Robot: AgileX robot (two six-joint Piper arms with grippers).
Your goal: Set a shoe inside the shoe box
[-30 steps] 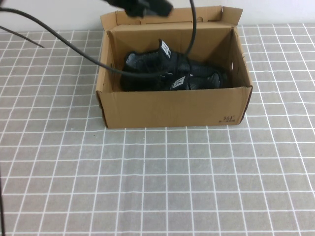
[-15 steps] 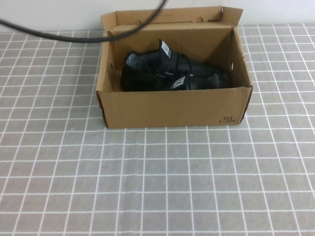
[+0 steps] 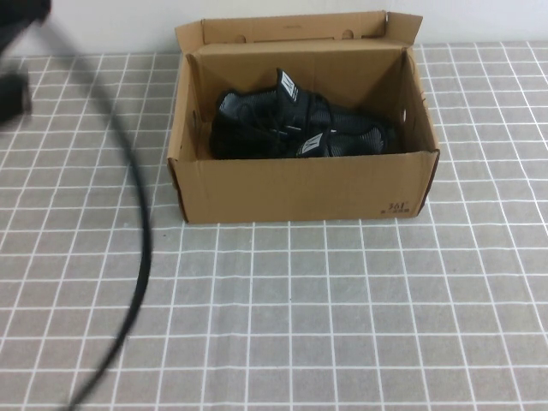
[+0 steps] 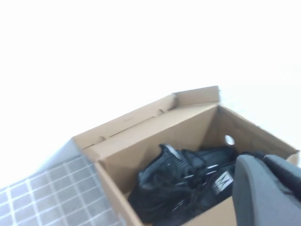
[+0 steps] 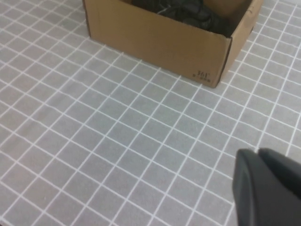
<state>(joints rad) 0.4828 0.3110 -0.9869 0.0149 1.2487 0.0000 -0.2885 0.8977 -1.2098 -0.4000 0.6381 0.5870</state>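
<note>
I am seeing the shoe point(image 3: 330, 141) lying inside the box point(image 3: 300, 190) beside its mate point(image 3: 257, 120), left gripper point(image 4: 268, 190) hovering near the box, right gripper point(image 5: 265, 188) over the cloth point(image 3: 342, 308), both grippers closed and empty.

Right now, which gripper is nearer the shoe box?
Left, as far as the views tell. The left gripper is raised just off the shoe box, looking in at the shoe. The right gripper hangs over bare table, well clear of the box's front.
</note>
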